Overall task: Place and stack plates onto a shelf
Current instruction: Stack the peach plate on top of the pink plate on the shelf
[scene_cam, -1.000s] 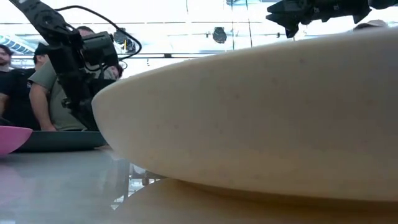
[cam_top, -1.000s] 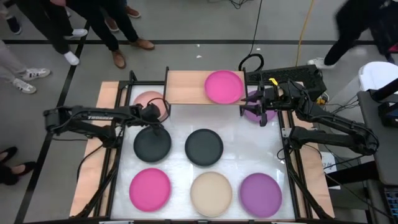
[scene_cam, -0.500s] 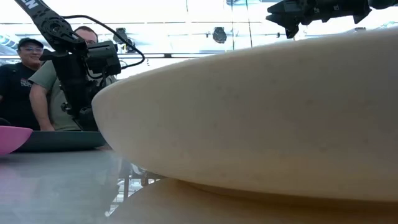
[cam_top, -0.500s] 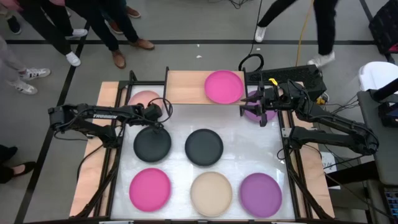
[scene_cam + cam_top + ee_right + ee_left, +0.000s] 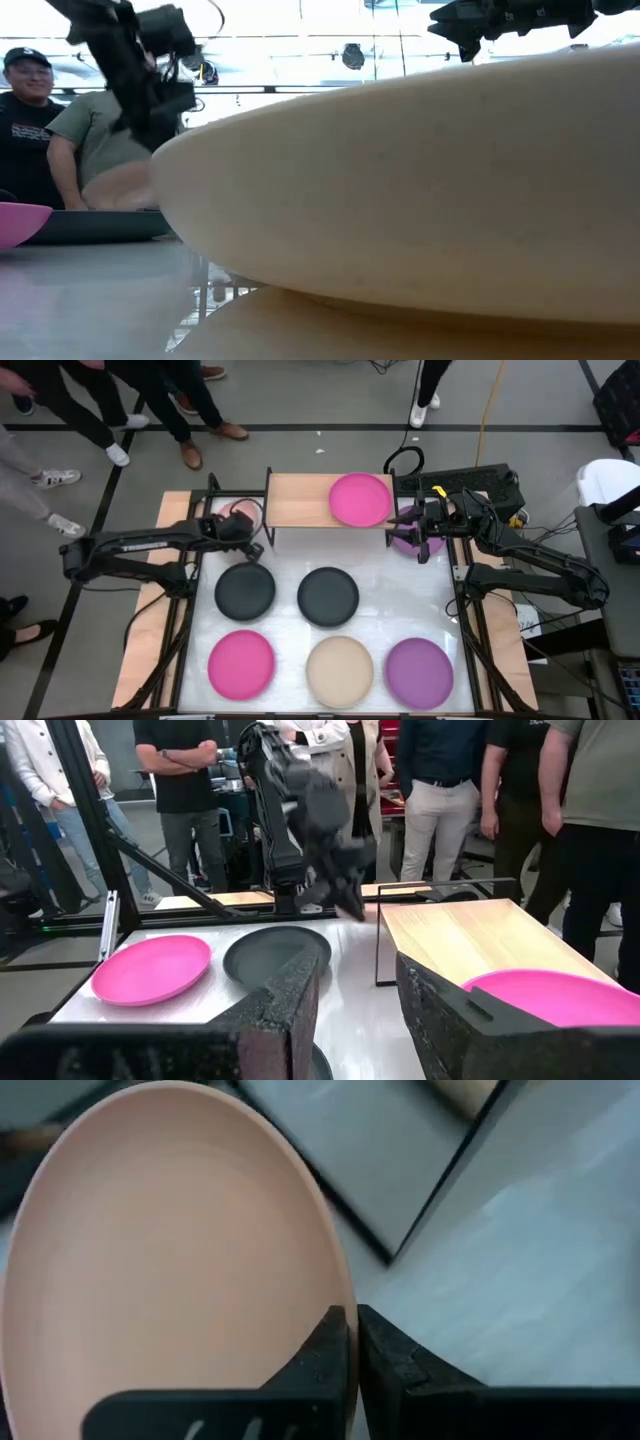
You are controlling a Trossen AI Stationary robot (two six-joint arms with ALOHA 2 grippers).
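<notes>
Both arms matte black, slim tubular links, white lettering along left arm's forearm. Thin black cable loops off left wrist, another near right arm's base. Left pincer (image 5: 352,1342): rough speckled black fingers. Right pincer (image 5: 358,1010): fingers with rough speckled black coating.

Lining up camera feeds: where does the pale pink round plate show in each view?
High view: pale pink round plate, beside the wooden shelf's left end, under the left gripper.
Low view: at left, behind a dark grey plate.
Left wrist view: fills the left side.
Right wrist view: not discernible.
Shared landmark: the left gripper clamping its rim.
</notes>
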